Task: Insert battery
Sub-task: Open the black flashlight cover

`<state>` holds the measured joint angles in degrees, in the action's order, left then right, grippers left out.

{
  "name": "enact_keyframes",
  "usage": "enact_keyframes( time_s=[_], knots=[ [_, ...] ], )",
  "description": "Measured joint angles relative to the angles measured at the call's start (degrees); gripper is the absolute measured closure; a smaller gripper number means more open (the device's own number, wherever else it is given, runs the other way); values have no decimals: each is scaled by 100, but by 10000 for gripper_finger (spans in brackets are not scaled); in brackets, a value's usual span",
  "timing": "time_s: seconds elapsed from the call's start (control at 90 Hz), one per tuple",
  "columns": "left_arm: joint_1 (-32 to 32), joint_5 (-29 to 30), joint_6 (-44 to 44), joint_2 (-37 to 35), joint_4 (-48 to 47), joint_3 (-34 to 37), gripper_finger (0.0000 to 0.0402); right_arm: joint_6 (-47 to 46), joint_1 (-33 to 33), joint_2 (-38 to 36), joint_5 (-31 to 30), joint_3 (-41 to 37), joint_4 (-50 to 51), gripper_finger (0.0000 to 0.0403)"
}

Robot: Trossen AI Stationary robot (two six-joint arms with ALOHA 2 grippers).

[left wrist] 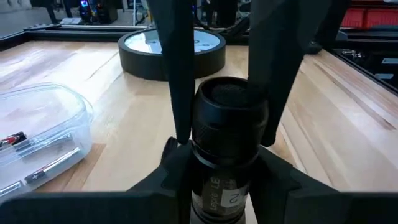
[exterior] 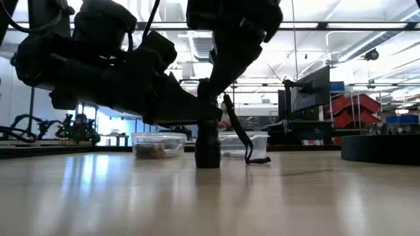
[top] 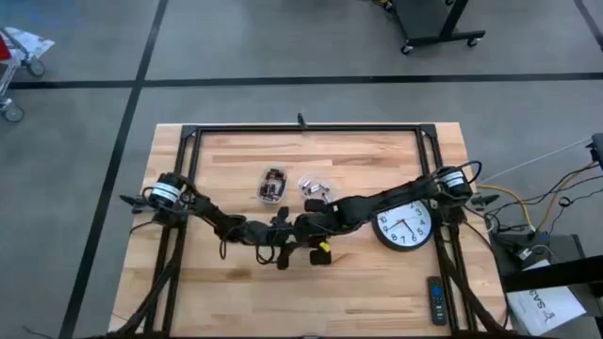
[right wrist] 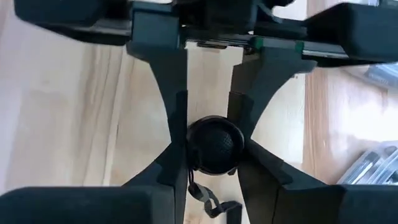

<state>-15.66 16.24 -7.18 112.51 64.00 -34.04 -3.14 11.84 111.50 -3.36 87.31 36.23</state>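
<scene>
Reaching in from the left and right edges of the high view, both arms meet low at the centre of the wooden counter (top: 377, 273). The left gripper (left wrist: 227, 134) and the right gripper (right wrist: 208, 146) converge on one object: a black flashlight (exterior: 208, 147) standing upright on the counter, seen at the middle of the low view. In the left wrist view its dark fingers (left wrist: 177, 68) press against both sides of the flashlight's body just below the ribbed black head, clamped on it. In the right wrist view, that arm's fingers (right wrist: 174, 118) close on the round black cap from above, also gripping it. A dark lanyard (exterior: 244, 144) hangs from the flashlight and trails onto the counter. A small yellow item (top: 323, 250) shows by the grippers in the high view; whether it is a battery I cannot tell.

Beyond, toward the upper middle of the high view, sit two clear plastic containers: one (top: 272, 185) with dark contents, another (top: 317, 189) holding batteries. A round wall clock (top: 405, 226) lies flat at centre right, under the right arm. A remote control (top: 435, 299) lies at the lower right.
</scene>
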Motion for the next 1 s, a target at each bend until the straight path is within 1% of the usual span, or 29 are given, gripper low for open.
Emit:
enact_keyframes(
  time_s=[0.078,0.156,0.333,0.433,0.544,0.756,0.9,1.0],
  knots=[
    [0,-16,-3,0,1,0,308,-71,-7,-9,14,11,13,315],
    [0,-36,-7,0,1,2,308,-329,-7,-22,25,45,39,313],
    [2,-55,-20,2,-8,-4,308,-786,2,-27,81,194,116,243],
    [2,-55,-22,2,-10,-4,308,-855,2,-44,79,236,76,231],
    [2,-53,-20,2,-10,-4,308,-876,2,-46,52,236,91,249],
    [2,-49,-15,2,-10,-4,308,-883,-4,-79,15,166,62,325],
    [2,-47,-13,2,-12,-4,306,-867,-4,-105,13,22,-12,326],
    [2,-43,-9,2,-13,-4,307,-664,-4,-109,36,-30,-25,326]
  ],
)
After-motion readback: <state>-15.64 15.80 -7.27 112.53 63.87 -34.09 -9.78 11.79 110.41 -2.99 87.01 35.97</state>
